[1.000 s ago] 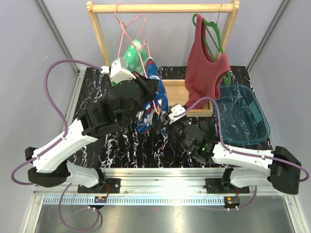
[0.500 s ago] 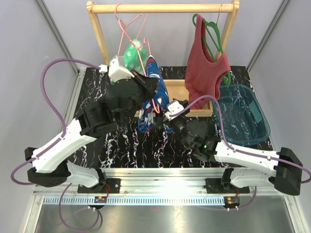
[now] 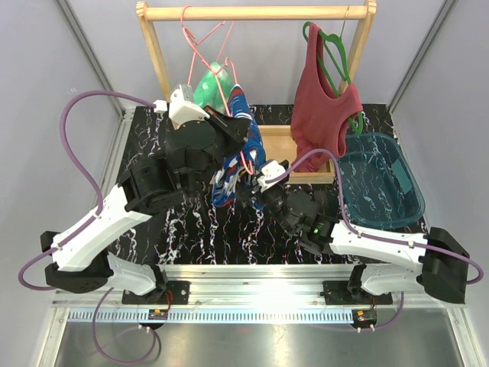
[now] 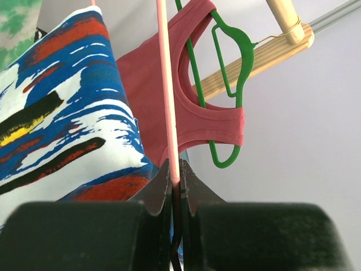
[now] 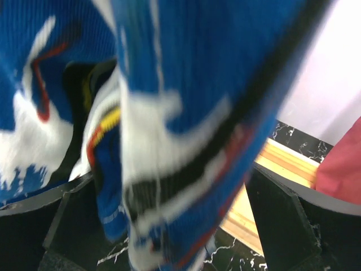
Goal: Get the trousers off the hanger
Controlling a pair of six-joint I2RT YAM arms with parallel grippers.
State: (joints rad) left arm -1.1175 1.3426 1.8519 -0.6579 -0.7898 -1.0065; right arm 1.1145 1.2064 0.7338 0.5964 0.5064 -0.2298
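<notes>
The blue trousers (image 3: 243, 145) with white and red print hang over a pink wire hanger (image 3: 195, 50). The green tie-dye trousers (image 3: 208, 86) hang behind them. My left gripper (image 3: 235, 134) is shut on the hanger's pink wire (image 4: 169, 113), with the blue trousers (image 4: 62, 124) just to its left in the left wrist view. My right gripper (image 3: 249, 191) is open at the lower end of the blue trousers. In the right wrist view the blue cloth (image 5: 186, 124) hangs between the widely spread fingers (image 5: 282, 220), blurred.
The hangers hang from a wooden rail (image 3: 252, 12) on a wooden rack. A dark red tank top (image 3: 317, 115) on a green hanger (image 3: 330, 46) hangs at the right. A teal basket (image 3: 416, 200) stands at the right, and a wooden base frame (image 3: 284, 139) lies behind the trousers.
My left gripper has barely moved, and the hanger and blue trousers are about where they were. My right gripper has barely moved, staying at the trousers' lower end.
</notes>
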